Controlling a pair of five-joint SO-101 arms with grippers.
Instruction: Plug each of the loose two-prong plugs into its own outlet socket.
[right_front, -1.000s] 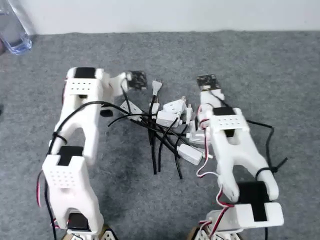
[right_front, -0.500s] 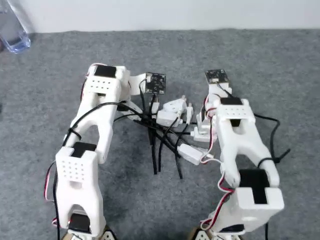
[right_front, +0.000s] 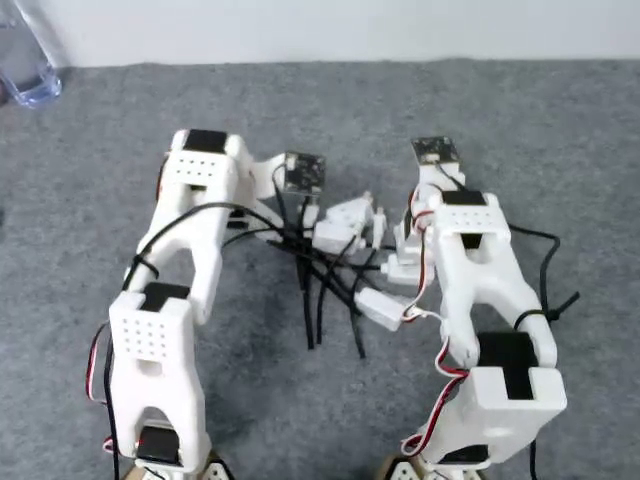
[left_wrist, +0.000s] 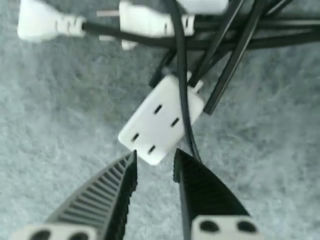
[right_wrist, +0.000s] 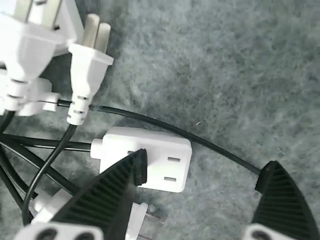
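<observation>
Change: the left arm (right_front: 190, 230) has swung right toward the black cords (right_front: 318, 300) since a second ago
Left gripper (left_wrist: 155, 155): jaws slightly parted, empty, tips just beside a white outlet socket (left_wrist: 161, 119)
Right gripper (right_wrist: 206, 170): jaws wide apart, empty, one tip over a second outlet socket (right_wrist: 160, 157)
Plug: a loose two-prong plug (right_wrist: 86, 56) lies near it, unplugged
Hidden: black cords cross the white outlet socket
Around: grey carpet (right_front: 560, 130); clear container (right_front: 25, 65) far left
</observation>
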